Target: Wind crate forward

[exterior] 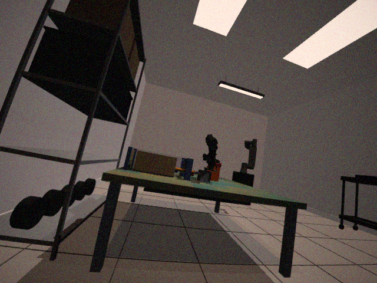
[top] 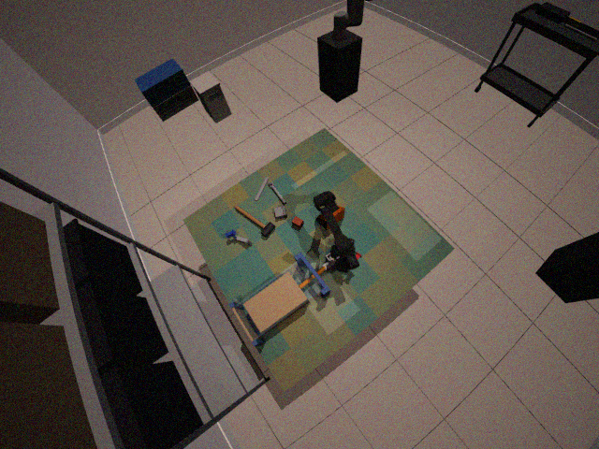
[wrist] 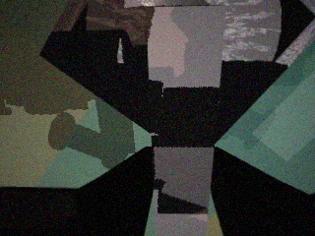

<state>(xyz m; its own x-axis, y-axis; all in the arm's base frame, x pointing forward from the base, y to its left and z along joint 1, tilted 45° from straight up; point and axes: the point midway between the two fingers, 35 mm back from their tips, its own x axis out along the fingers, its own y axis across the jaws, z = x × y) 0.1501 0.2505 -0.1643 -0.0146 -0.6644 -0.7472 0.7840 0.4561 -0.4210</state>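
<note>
- Top view: a black jointed robot arm [top: 339,234] [exterior: 210,146] reaches over a green, teal and ochre patchwork counter [top: 401,226] [exterior: 243,192]; an orange block [top: 340,212] [exterior: 215,172] shows at the arm's lower part.
- The black fingers [top: 332,262] [exterior: 210,169] are closed on the winch handle [wrist: 184,169], seen in the wrist view as a flat grey bar. Its contact with the fingers is partly lost in shadow.
- A grey metal winch [exterior: 204,176] [wrist: 252,36] is just below the gripping end; whether the key is fully seated in it cannot be told.
- The crate, a tan rectangular box [top: 275,303] [exterior: 155,163], lies toward 8 o'clock from the winch, looking flat on the counter.
- A blue upright frame [top: 313,271] [exterior: 187,168] stands between crate and winch. In the top view, a gap shows between its bar and the crate's near end, crossed by an orange strap [top: 306,282] [exterior: 179,169].
- Toward 10 o'clock from the winch lie a wooden-handled hammer with a dark head [top: 251,219], a small red block [top: 297,222], and a blue and grey tool [top: 237,237].
- At 11 o'clock are two slim grey bars [top: 261,189] [top: 277,193].
</note>
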